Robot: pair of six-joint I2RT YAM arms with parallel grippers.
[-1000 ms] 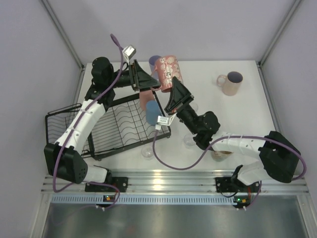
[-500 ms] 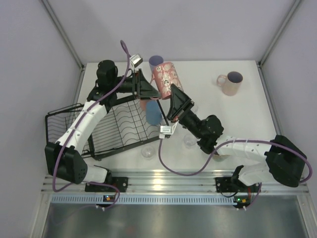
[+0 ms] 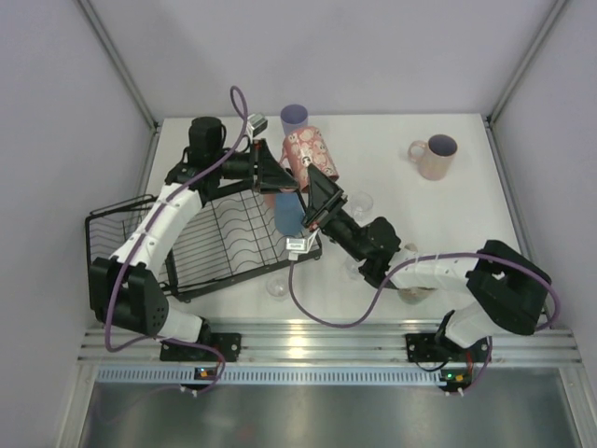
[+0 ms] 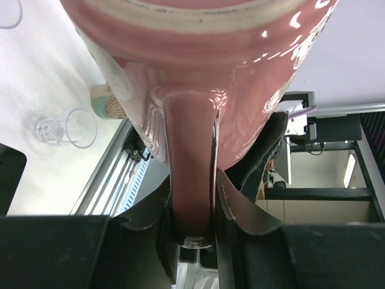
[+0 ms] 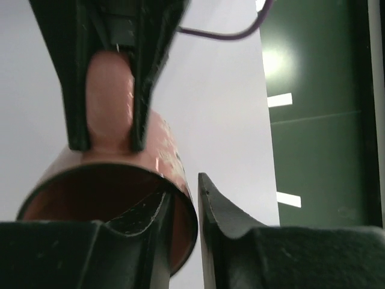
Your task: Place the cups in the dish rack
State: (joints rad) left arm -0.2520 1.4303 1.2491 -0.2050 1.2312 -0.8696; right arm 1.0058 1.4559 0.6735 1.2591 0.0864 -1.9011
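A pink patterned mug [image 3: 311, 153] hangs tilted above the far right corner of the black wire dish rack [image 3: 220, 245], between my two grippers. My left gripper [image 3: 289, 176] is shut on the mug's handle [image 4: 189, 162], which is pinched tight between both fingers. My right gripper [image 3: 314, 179] straddles the mug's rim [image 5: 180, 198]: one finger is inside the mug, the other stands outside with a thin gap to the wall, so it is open. A blue tumbler [image 3: 288, 215] lies in the rack's right end. A lavender tumbler [image 3: 294, 118] stands behind the mug.
A cream and pink mug [image 3: 431, 157] stands at the far right of the table. Small clear glasses [image 3: 361, 202] stand by the rack's front corner [image 3: 277, 287] and beside my right arm, [image 3: 354, 266]. The rack's taller basket section [image 3: 117, 219] is at its left end.
The pink mug has come down and left toward the rack. My left gripper closed onto its handle, and my right gripper loosened its pinch on the rim.
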